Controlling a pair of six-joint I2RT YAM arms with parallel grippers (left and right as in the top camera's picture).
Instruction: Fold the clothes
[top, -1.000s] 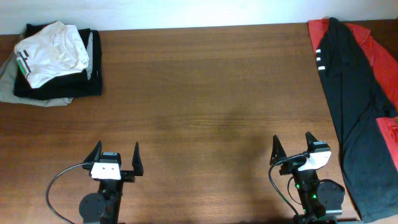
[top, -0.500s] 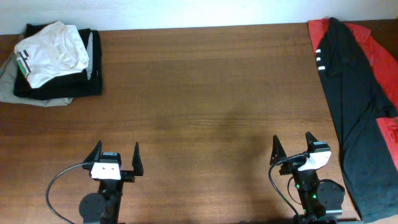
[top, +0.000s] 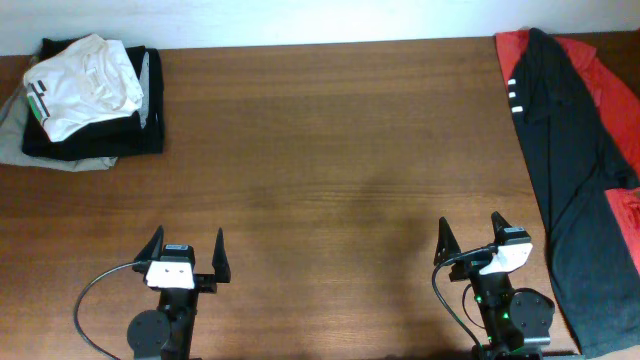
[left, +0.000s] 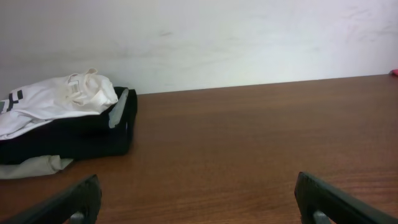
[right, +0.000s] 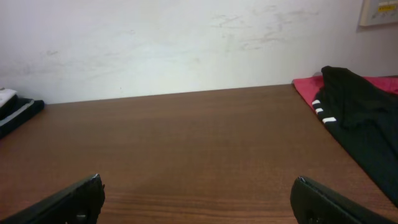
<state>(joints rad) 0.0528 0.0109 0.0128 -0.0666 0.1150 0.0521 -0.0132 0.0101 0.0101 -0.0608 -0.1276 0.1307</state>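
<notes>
The black T-shirt (top: 570, 170) lies spread out and crumpled along the table's right edge, with small white marks near its top. It also shows at the right of the right wrist view (right: 360, 118). My left gripper (top: 187, 245) is open and empty at the front left, its fingers at the bottom corners of the left wrist view (left: 199, 199). My right gripper (top: 470, 232) is open and empty at the front right, a short way left of the shirt; it also shows in the right wrist view (right: 199, 199).
A red T-shirt (top: 590, 55) lies under the black one (right: 308, 87). At the far left corner a white folded garment (top: 80, 80) tops a stack of black folded clothes (top: 100, 145), also in the left wrist view (left: 81, 134). The wooden table (top: 320, 150) ends at a white wall.
</notes>
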